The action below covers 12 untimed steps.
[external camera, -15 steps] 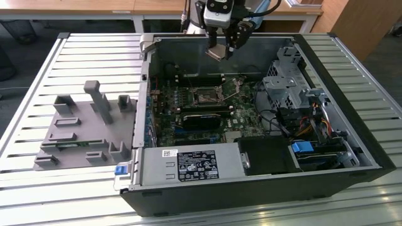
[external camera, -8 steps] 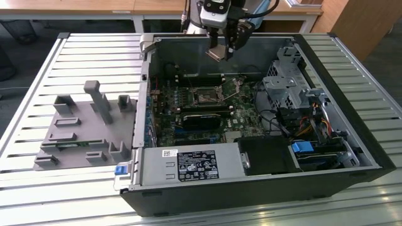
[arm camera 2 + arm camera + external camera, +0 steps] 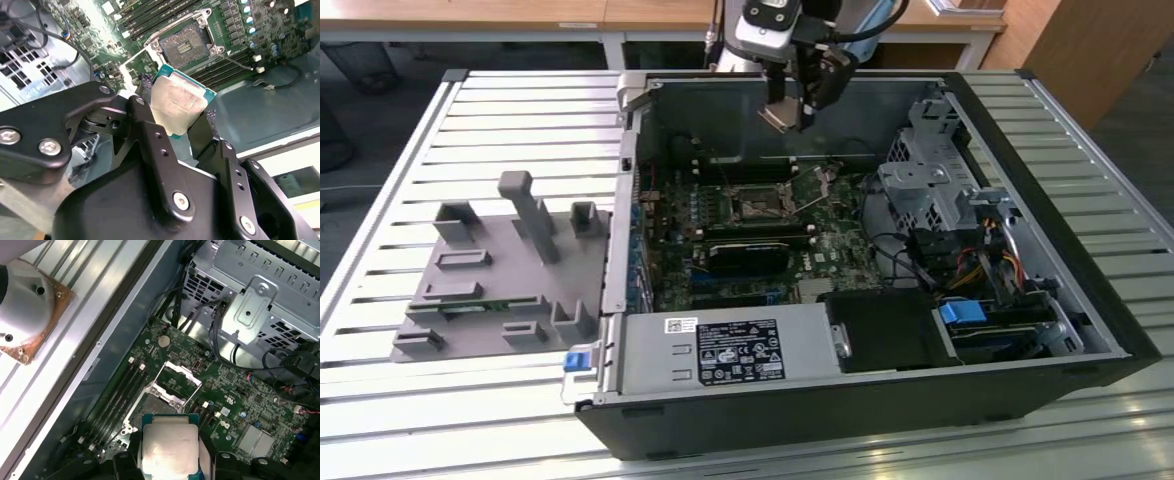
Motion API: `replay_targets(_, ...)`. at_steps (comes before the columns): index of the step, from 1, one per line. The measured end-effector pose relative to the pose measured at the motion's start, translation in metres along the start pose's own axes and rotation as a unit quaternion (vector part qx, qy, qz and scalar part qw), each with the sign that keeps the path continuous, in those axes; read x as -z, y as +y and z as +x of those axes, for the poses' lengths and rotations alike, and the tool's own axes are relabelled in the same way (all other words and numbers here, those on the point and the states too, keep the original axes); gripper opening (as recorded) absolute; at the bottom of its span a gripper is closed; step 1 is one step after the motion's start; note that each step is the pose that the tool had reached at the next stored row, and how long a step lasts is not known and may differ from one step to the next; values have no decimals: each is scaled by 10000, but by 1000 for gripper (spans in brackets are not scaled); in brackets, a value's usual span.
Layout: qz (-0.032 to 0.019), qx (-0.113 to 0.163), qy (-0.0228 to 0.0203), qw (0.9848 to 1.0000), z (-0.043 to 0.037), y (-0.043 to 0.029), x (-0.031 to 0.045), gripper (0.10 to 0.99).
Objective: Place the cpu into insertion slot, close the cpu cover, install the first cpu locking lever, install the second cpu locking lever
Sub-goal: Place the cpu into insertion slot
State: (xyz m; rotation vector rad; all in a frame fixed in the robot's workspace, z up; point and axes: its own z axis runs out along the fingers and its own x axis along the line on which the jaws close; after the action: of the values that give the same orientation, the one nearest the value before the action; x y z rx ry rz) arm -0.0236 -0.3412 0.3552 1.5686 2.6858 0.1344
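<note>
My gripper hangs over the back of the open computer case, shut on the cpu. In both wrist views the cpu is a silvery square chip on a green base, pinched by its edges between the black fingers. The gripper holds it well above the board. The insertion slot lies uncovered on the green board, its dark contact field showing inside a metal rim. I cannot tell the cpu cover apart from that rim.
The case lies on a slatted metal table. A drive cage and cables sit at the exterior view's right. The power supply is at the front. A grey fixture stands outside the case on the left.
</note>
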Motion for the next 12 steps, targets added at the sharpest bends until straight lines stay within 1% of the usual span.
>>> replay_targets(3, -5, -256, -22, 9997, 0, -1, -16, 537)
replay_targets(6, -10, -529, -47, 9986, -1, -3, -32, 537)
replay_targets(9, -15, -800, -71, 9968, -1, -5, -52, 537)
replay_targets(12, -21, -1067, -94, 9942, -2, -7, -75, 537)
